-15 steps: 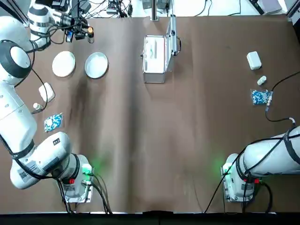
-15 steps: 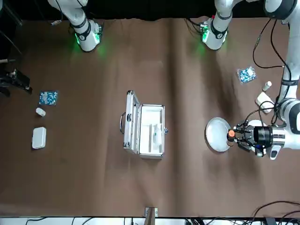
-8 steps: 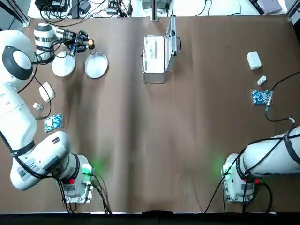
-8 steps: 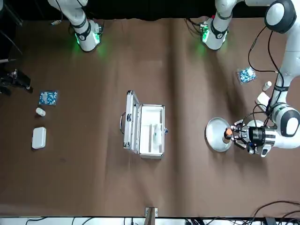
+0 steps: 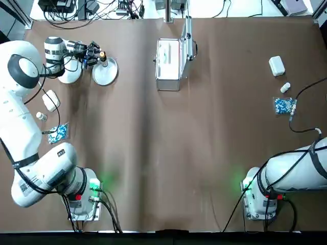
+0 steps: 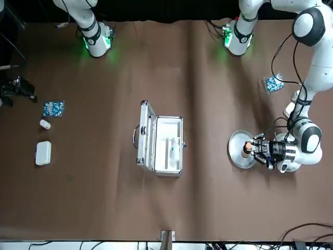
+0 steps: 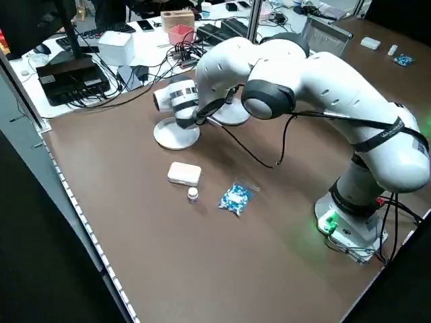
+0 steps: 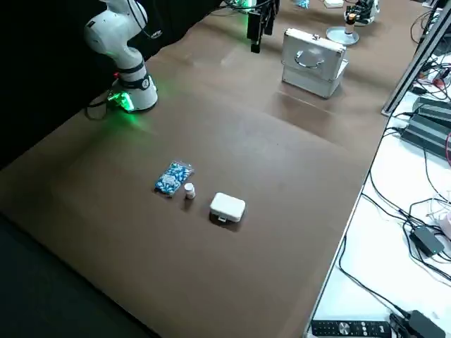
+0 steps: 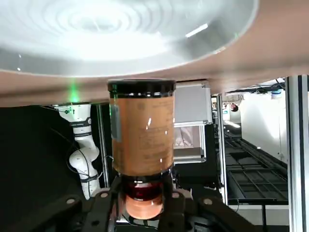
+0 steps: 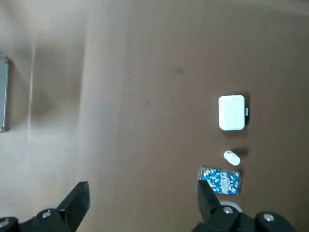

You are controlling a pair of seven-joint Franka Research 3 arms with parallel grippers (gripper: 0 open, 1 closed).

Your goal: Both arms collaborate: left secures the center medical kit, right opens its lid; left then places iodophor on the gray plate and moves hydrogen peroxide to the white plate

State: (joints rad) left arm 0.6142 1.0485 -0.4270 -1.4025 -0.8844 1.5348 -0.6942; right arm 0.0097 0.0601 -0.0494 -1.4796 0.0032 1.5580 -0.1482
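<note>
My left gripper (image 5: pixel 98 53) is shut on the iodophor (image 9: pixel 142 130), a small brown bottle, and holds it just over the far rim of the gray plate (image 5: pixel 106 74). I cannot tell whether the bottle touches the dish. Beside it lies the white plate (image 5: pixel 68 74), partly under my left wrist. The medical kit (image 5: pixel 168 64) sits at the table's centre back with its lid (image 5: pixel 188 37) standing upright. The hydrogen peroxide cannot be picked out in the case's white tray. In the front view, my right gripper (image 6: pixel 14 89) hangs open at the table's edge, far from the kit.
A rounded white box (image 5: pixel 51 100), a small vial (image 5: pixel 40 116) and a blue packet (image 5: pixel 57 132) lie near my left arm. On the right side sit another white box (image 5: pixel 276 65), vial (image 5: pixel 285 88) and blue packet (image 5: pixel 283 105), with a cable trailing past.
My left gripper has carried the brown bottle from behind the plates toward the gray plate and brought it down close to the rim. The kit and right arm stayed put.
</note>
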